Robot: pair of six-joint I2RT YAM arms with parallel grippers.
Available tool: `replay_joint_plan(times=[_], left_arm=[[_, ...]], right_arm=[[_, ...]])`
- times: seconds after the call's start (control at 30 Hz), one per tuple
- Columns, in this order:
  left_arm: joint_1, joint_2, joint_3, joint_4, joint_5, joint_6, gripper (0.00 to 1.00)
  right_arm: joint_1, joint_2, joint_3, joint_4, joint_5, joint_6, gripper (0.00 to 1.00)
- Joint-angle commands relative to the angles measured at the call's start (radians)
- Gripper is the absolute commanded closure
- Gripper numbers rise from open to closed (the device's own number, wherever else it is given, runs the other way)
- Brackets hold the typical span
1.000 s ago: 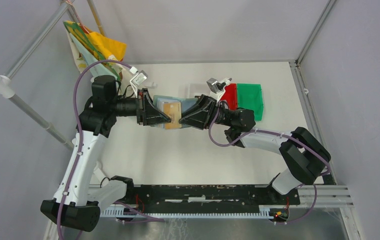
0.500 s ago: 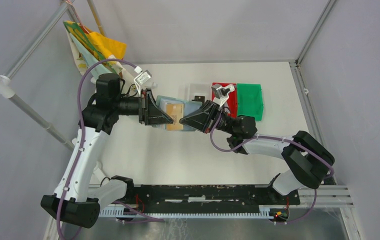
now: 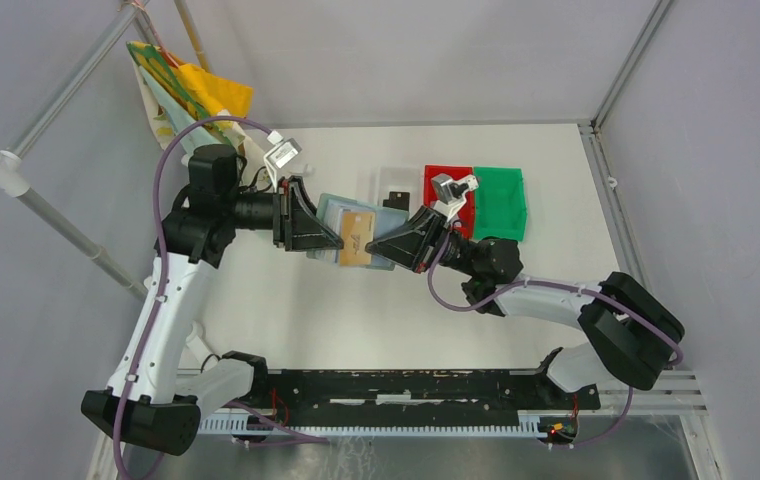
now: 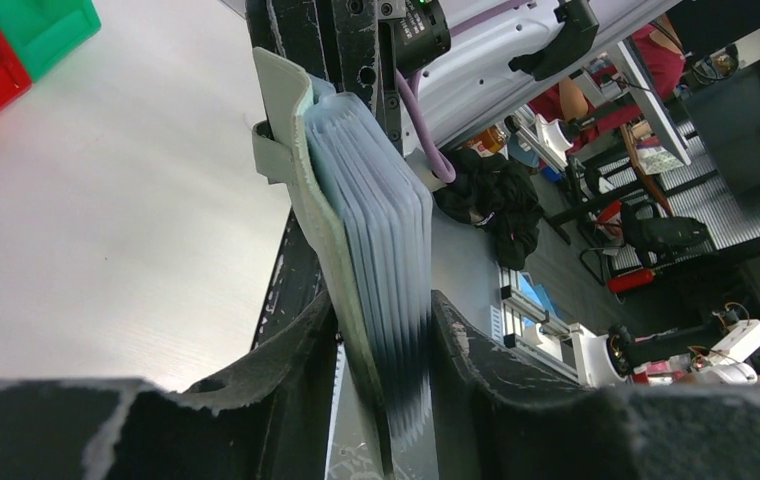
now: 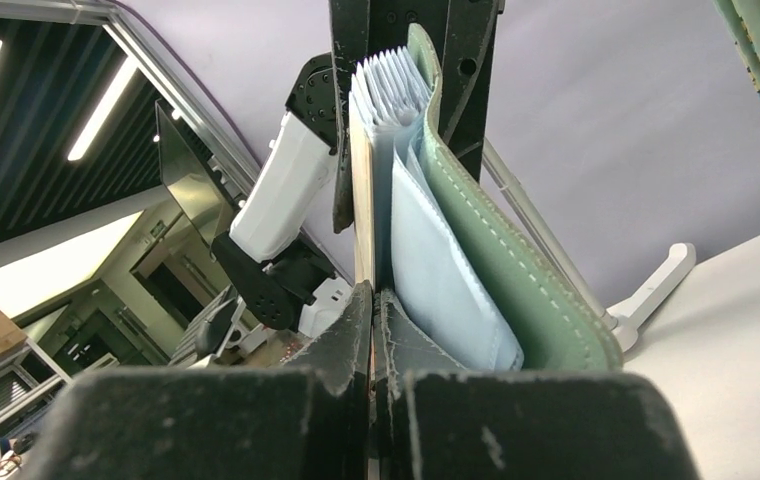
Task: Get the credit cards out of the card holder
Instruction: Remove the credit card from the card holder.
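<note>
— Card holder (image 3: pixel 326 212) first: where is it?

— Up off the table (image 3: pixel 286 300), toward the far middle, in the left gripper (image 3: pixel 336 238). Those jaws stand partly spread, with the grey-green cover and its fan of clear sleeves squeezed between them.

— And the card being worked?

— The tan-gold card (image 3: pixel 355 240) lies against the opened sleeves. From above, its long axis runs far-to-near with a slight tilt. The right gripper (image 3: pixel 374 246) reaches in from the right, so that axis sits across its line of approach. Its jaws are pressed together on the card's right edge. The right wrist view shows the thin tan edge rising out of the pinch beside the sleeves.

— Which way out, then?

— The two grippers face each other, so I'd judge a flat draw toward the right arm while the left one holds firm. How deep the card sits in its sleeve, I cannot tell. A twist could bend it or drag the holder along.

— What about the containers?

— The white bin (image 3: pixel 384 178), just beyond the holder, holds a dark flat piece (image 3: pixel 393 198), likely the black card. The red bin (image 3: pixel 434 172) touches the green bin (image 3: pixel 501 205), and the right arm is nearer both. I can't make out a third card.
</note>
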Motion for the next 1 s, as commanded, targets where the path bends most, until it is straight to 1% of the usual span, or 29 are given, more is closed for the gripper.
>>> replay_joint_plan(times=[0.0, 0.03, 0.13, 0.2, 0.23, 0.33, 0.43, 0.6, 0.63, 0.67, 0.7, 0.73, 0.97], left_arm=[[0.007, -0.020, 0.056, 0.061, 0.073, -0.028, 0.60], [0.008, -0.018, 0.056, 0.060, 0.067, -0.028, 0.62], [0.007, -0.006, 0.062, 0.061, 0.055, -0.042, 0.73], [0.008, 0.000, 0.073, 0.061, 0.048, -0.048, 0.83], [0.008, 0.000, 0.075, 0.072, 0.044, -0.057, 0.87], [0.007, -0.009, 0.067, 0.135, 0.036, -0.115, 0.91], [0.007, -0.021, 0.048, 0.216, 0.032, -0.175, 0.91], [0.008, -0.024, 0.038, 0.229, 0.027, -0.188, 0.92], [0.008, -0.022, 0.036, 0.228, 0.026, -0.189, 0.92], [0.008, -0.022, 0.035, 0.228, 0.025, -0.189, 0.92], [0.008, -0.022, 0.034, 0.228, 0.024, -0.189, 0.92], [0.008, -0.022, 0.032, 0.229, 0.022, -0.189, 0.93], [0.007, -0.020, 0.027, 0.228, 0.019, -0.189, 0.94]], right_arm=[[-0.010, -0.037, 0.001, -0.016, -0.004, -0.035, 1.00], [-0.010, -0.037, 0.002, -0.016, -0.004, -0.035, 1.00], [-0.011, -0.045, -0.010, -0.016, -0.004, -0.037, 1.00], [-0.013, -0.052, -0.022, -0.017, 0.000, -0.038, 1.00], [-0.014, -0.057, -0.028, -0.016, 0.002, -0.039, 1.00], [-0.017, -0.075, -0.051, -0.015, 0.005, -0.046, 1.00], [-0.017, -0.090, -0.068, -0.015, 0.005, -0.054, 1.00], [-0.017, -0.095, -0.064, -0.008, 0.002, -0.054, 1.00], [-0.017, -0.092, -0.057, -0.003, -0.001, -0.049, 0.97], [-0.017, -0.088, -0.050, 0.006, -0.001, -0.038, 0.92], [-0.017, -0.081, -0.044, 0.027, -0.002, -0.027, 0.82], [-0.017, -0.071, -0.036, 0.047, -0.004, -0.009, 0.74], [-0.017, 0.002, 0.019, 0.221, 0.011, 0.120, 0.56]])
